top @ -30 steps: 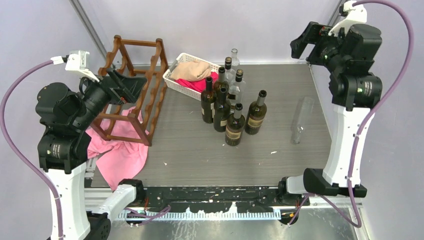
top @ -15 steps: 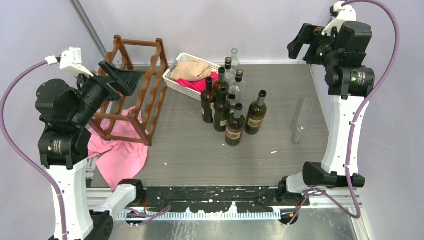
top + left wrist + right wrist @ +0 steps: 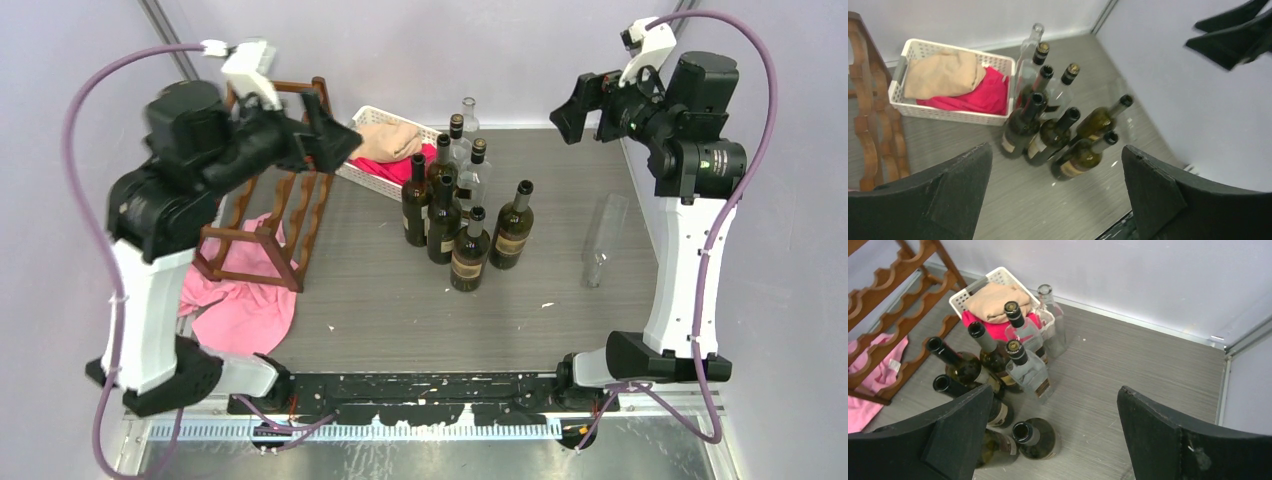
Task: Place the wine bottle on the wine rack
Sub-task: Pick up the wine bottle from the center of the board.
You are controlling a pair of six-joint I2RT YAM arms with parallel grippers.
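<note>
Nothing racked yet: the wine rack [image 3: 300, 215] at the far left of the counter [image 3: 400, 300] shows no bottle, and the wine bottles [image 3: 455, 215] stand clustered mid-counter. Left gripper [image 3: 338, 140] and right gripper [image 3: 572, 102] hover high, jaws wide, both empty. The counter is grey wood-grain, with pale walls close round and a white basket [image 3: 350, 170] of cloths at the back.

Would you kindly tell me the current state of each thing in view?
Reddish-brown wooden wine rack: upright, no bottle visible on it.
Dark glass wine bottles: standing upright, clustered.
Lone clear glass bottle: lying on its side.
White plastic basket: holding folded cloths.
Left gripper: open, empty.
Right gripper: open, empty.
</note>
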